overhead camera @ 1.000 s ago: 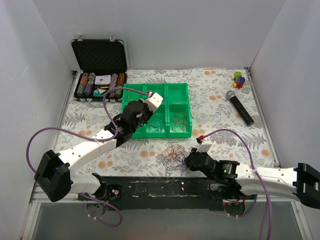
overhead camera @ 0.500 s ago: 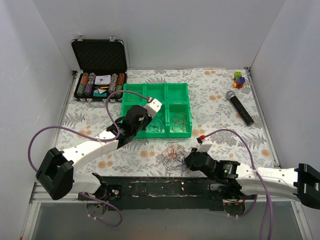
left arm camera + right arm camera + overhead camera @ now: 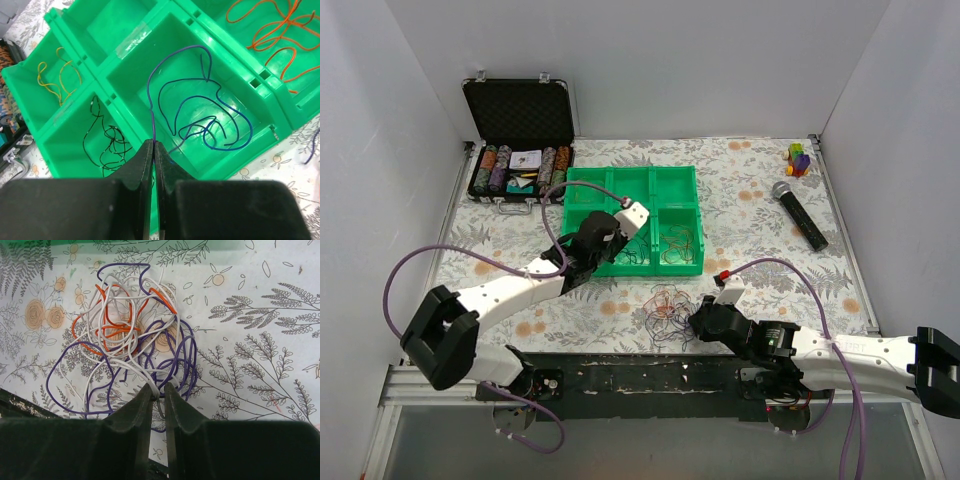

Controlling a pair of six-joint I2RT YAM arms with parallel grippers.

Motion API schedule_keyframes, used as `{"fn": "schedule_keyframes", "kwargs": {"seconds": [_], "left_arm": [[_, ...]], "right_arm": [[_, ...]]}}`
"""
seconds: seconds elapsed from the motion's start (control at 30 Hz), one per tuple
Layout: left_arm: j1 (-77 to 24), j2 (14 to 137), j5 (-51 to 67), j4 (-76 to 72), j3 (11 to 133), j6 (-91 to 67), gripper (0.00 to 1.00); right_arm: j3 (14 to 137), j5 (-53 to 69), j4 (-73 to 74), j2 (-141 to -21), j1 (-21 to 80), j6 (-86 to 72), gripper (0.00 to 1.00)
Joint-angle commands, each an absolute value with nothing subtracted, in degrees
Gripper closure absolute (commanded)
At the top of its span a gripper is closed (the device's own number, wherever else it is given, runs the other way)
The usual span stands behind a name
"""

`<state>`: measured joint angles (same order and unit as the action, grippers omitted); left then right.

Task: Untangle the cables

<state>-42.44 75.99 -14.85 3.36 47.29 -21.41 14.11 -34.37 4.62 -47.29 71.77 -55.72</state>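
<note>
The cables are partly a tangle (image 3: pixel 665 305) of white, orange and purple wire loops on the floral cloth in front of a green tray (image 3: pixel 630 172). My right gripper (image 3: pixel 158 386) is shut on a white wire at the near edge of the tangle (image 3: pixel 125 335); it also shows in the top view (image 3: pixel 697 322). My left gripper (image 3: pixel 153 142) is shut on a thin purple wire (image 3: pixel 151 100) that hangs into the tray compartment with the blue wires (image 3: pixel 215 130). In the top view the left gripper (image 3: pixel 610 240) is over the tray's front middle.
Other compartments of the green tray (image 3: pixel 125 50) hold orange wires (image 3: pixel 272 30), black wires (image 3: pixel 107 145) and yellow wires (image 3: pixel 60 80). An open poker chip case (image 3: pixel 520 140) stands at the back left. A microphone (image 3: pixel 800 215) and a small block toy (image 3: pixel 799 158) lie at the back right.
My left gripper has come down and toward the tray's front with the purple wire in it. The right arm and the tangle have not visibly moved.
</note>
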Motion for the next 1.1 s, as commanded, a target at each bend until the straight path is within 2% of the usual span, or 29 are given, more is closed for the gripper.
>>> {"fn": "schedule_keyframes", "kwargs": {"seconds": [0.0,0.53,0.83,0.87,0.9,0.93,0.97,1.07], "left_arm": [[-42.45,80.85,-14.33,0.35,48.77,-18.28,1.00],[-42.36,89.12,-11.43,-6.42,55.98,-20.74,1.00],[-42.45,88.86,-10.20,-7.20,51.25,-20.57,1.00],[-42.36,88.68,-10.37,-7.29,51.24,-20.22,0.98],[-42.36,88.68,-10.55,-7.12,51.59,-20.21,0.90],[-42.19,88.77,-10.20,-6.42,52.20,-20.21,0.77],[-41.93,88.68,-9.67,-5.46,53.16,-20.30,0.68],[-41.66,87.19,-6.95,-2.56,55.71,-19.87,0.55]], "right_arm": [[13.53,-36.21,4.31,-47.37,72.16,-56.95,0.77],[13.62,-36.56,4.31,-47.11,72.25,-56.95,0.76],[13.62,-36.74,5.27,-46.06,72.33,-57.22,0.77],[13.45,-36.83,5.36,-45.79,72.33,-57.30,0.76],[13.27,-36.91,5.45,-45.62,72.33,-57.30,0.76],[13.27,-36.91,5.45,-45.44,72.33,-57.30,0.76],[13.10,-36.91,5.36,-45.44,72.33,-57.39,0.76],[13.53,-36.83,5.45,-45.96,72.33,-57.31,0.76]]}}
